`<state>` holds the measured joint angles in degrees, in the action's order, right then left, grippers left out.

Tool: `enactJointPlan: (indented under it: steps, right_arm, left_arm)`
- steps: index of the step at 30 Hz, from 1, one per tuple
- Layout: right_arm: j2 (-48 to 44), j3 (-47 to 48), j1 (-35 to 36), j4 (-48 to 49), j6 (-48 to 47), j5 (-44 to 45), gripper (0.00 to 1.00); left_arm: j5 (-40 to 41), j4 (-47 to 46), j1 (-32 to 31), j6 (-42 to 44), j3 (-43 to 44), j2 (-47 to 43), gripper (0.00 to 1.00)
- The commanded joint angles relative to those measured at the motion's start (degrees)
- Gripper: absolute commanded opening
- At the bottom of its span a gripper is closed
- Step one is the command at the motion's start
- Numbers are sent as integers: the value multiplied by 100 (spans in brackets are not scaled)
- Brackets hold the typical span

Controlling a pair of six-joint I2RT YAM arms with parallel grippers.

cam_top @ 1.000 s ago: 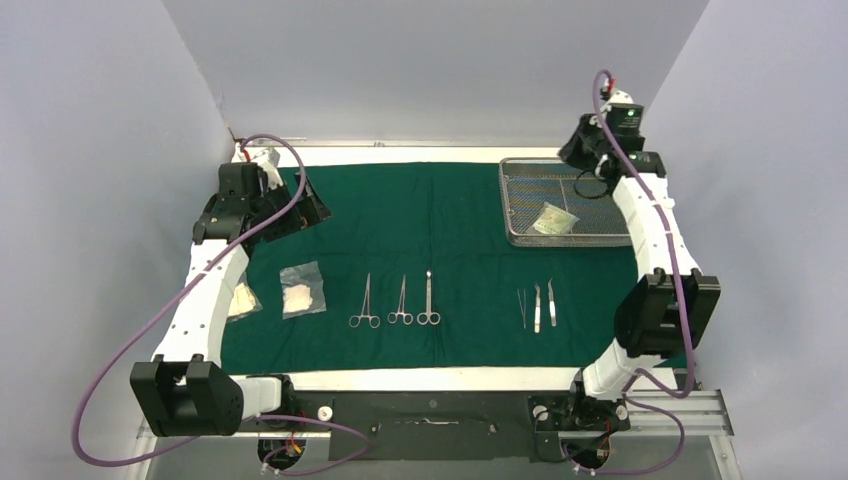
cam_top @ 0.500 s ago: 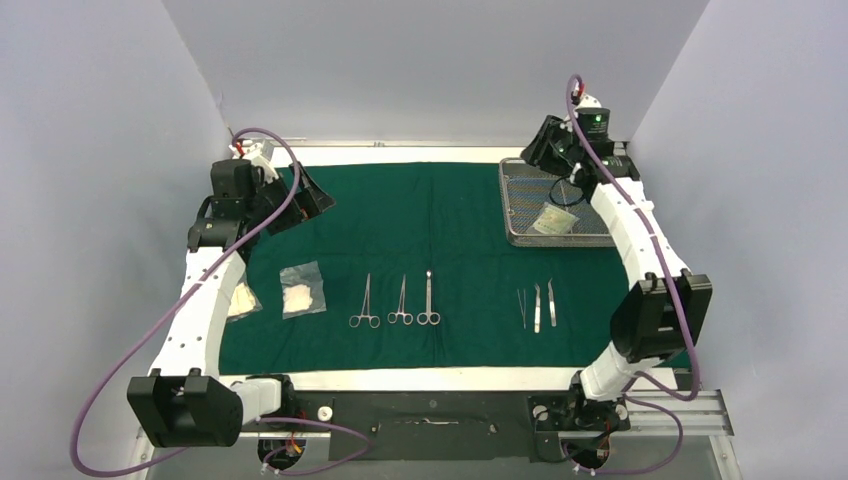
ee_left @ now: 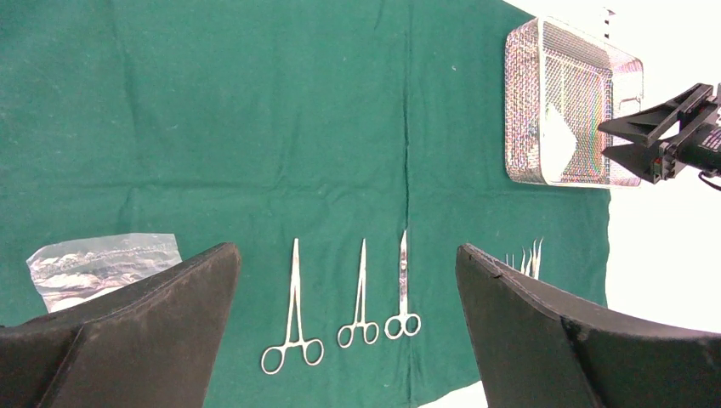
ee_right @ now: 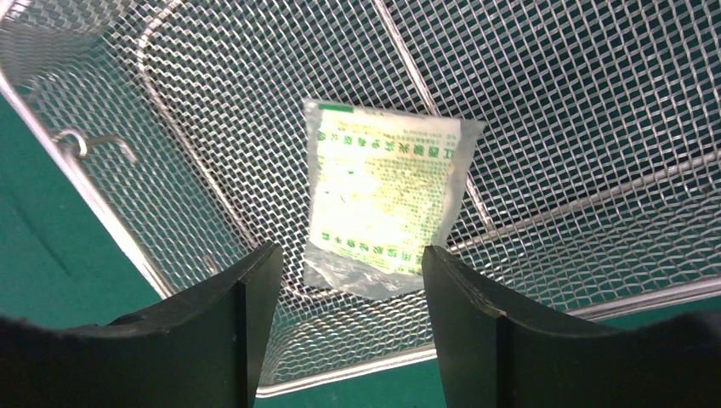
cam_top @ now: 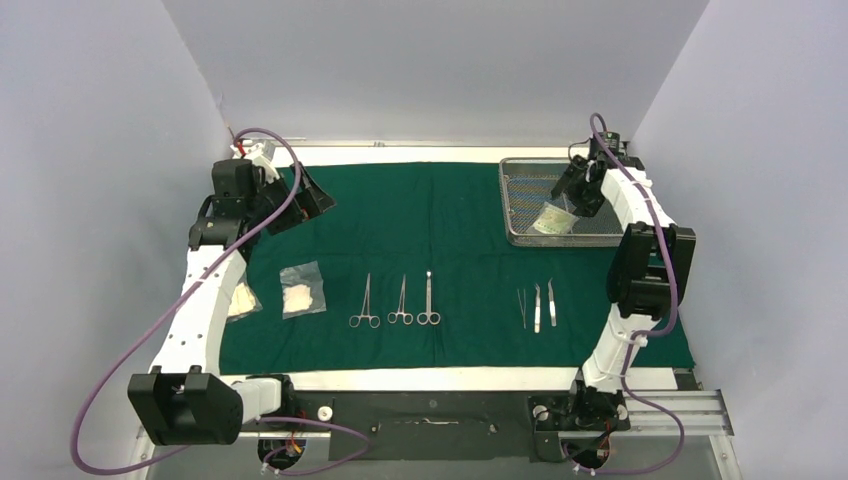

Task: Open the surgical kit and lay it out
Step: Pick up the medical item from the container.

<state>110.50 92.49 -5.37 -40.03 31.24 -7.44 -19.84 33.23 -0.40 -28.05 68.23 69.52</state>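
Kit components lie spread over a dark green drape (cam_top: 420, 230), a matte woven cloth laid flat with a faint centre crease running near to far. At its far right corner stands the wire-mesh tray (cam_top: 525, 200), a rectangular, shallow basket of shiny diamond-pattern steel mesh with a rounded wire rim and stiffening rods across the floor (ee_right: 553, 102). One printed packet (ee_right: 383, 191), a flat, crinkled clear-plastic sachet with green lettering over a pale filling, lies on the mesh floor near the tray's near wall; it is the only item seen inside. Near the drape's front edge, three ring-handled forceps (cam_top: 401, 302) of polished steel lie parallel, rings toward the arms, close together but apart. To their right, three slim tweezers (cam_top: 537, 305) lie side by side in the same direction. On the left, two clear packets (cam_top: 302, 290) of glossy, wrinkled film holding white gauze rest flat, the outer one partly hidden under the left arm. The right gripper (ee_right: 344, 263), with dark, matte, wedge-shaped fingers, hangs inside the tray just above the printed packet; its jaws stand moderately parted, one to each side of the sachet's near end, holding nothing. The left gripper (ee_left: 347, 255) hovers over the drape's far left corner, jaws spread wide and empty. Beneath the cloth, the pale table (cam_top: 420, 378) shows as a smooth border, enclosed by plain grey-blue walls (cam_top: 430, 70).
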Motion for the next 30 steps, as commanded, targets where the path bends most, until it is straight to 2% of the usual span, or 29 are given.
enactJointPlan:
  steps: [1,9,17,27,30]
  right_arm:
    - [63,-82,-159,-104,142,34,57]
    - [606,66,-311,-313,14,0,56]
    - [780,-96,-333,-12,21,-121,55]
    - [882,-318,-461,279,114,-370,33]
    - [795,-389,-465,486,74,-447,20]
  left_arm:
    - [-74,-149,13,49,72,68,96]
    - [-40,-142,14,31,58,141,96]
    - [4,-150,10,-32,8,103,96]
    - [14,-155,9,-136,-19,53,96]
    - [22,-153,7,-147,13,53,96]
